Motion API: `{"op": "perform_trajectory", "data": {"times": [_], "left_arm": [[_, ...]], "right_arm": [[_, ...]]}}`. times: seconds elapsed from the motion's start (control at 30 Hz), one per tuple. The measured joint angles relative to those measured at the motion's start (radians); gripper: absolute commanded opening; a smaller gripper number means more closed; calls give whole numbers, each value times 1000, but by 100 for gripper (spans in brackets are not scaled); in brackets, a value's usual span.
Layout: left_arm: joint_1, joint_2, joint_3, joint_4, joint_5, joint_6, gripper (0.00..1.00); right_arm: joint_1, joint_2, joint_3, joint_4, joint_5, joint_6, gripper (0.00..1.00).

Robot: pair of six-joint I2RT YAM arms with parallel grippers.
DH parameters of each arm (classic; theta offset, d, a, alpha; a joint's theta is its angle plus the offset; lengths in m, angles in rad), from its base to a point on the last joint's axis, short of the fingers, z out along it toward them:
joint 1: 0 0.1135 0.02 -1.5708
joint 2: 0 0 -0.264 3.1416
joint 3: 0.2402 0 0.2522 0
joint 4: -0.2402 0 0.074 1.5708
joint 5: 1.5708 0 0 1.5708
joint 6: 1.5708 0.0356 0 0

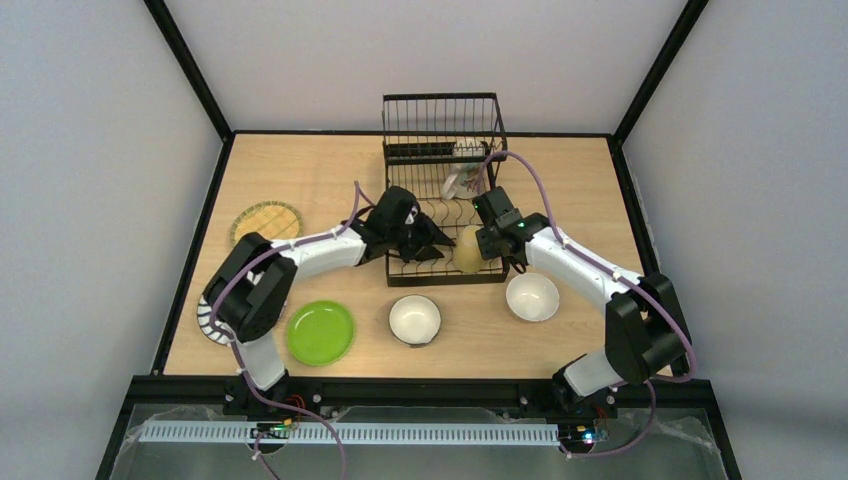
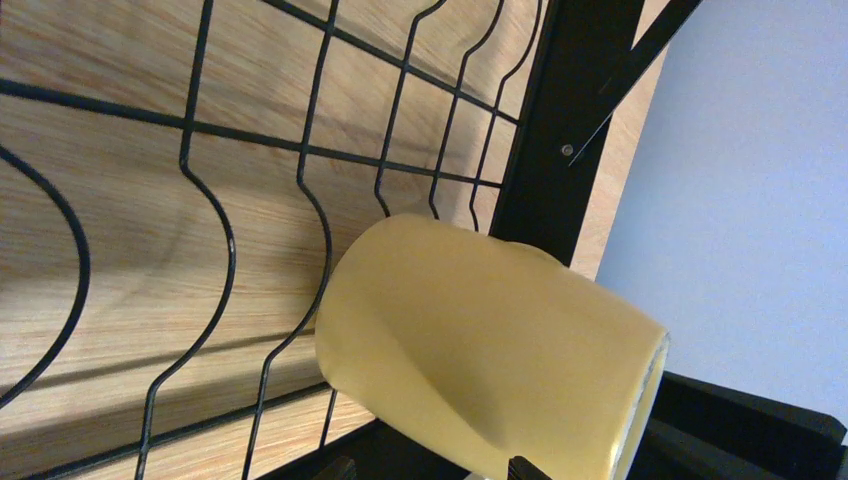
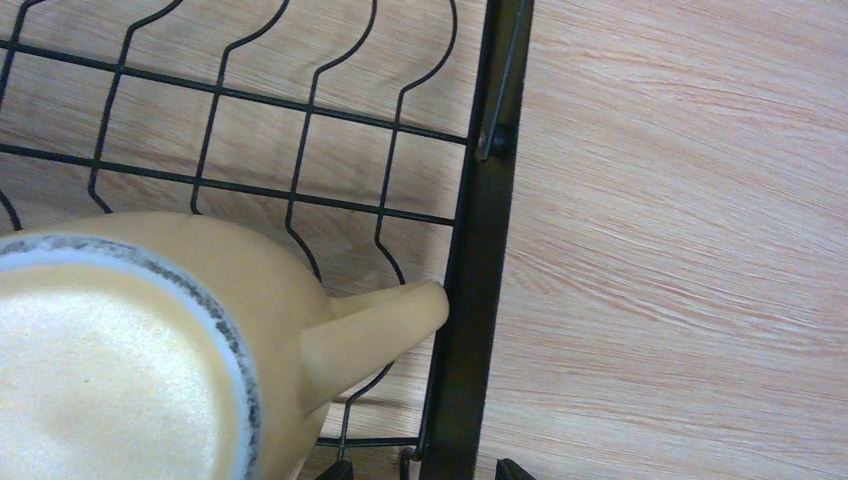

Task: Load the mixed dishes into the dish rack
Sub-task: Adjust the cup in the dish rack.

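Observation:
The pale yellow mug (image 1: 468, 250) rests tilted in the front right corner of the black wire dish rack (image 1: 440, 130), its base toward the right arm. In the right wrist view the mug (image 3: 150, 350) fills the lower left, and its handle touches the rack frame (image 3: 480, 250). My left gripper (image 1: 438, 244) hangs open just left of the mug (image 2: 480, 360). My right gripper (image 1: 492, 250) is open at the rack's right edge, its fingertips either side of the frame bar. On the table lie a lime green plate (image 1: 320, 332), a tan woven plate (image 1: 266, 222) and two bowls (image 1: 414, 320) (image 1: 532, 296).
A black-striped white plate (image 1: 208, 322) lies at the left edge, mostly hidden under the left arm. A white patterned object (image 1: 465, 170) lies at the back of the rack's lower tier. Black frame posts and grey walls close the table on three sides.

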Motion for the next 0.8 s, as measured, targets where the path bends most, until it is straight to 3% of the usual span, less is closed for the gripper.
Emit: {"op": "perform_trajectory", "data": {"times": [0.8], "left_arm": [[50,108,132,-52,-27,39,91]], "right_arm": [[-3,113,67,-5,21,97,80]]}}
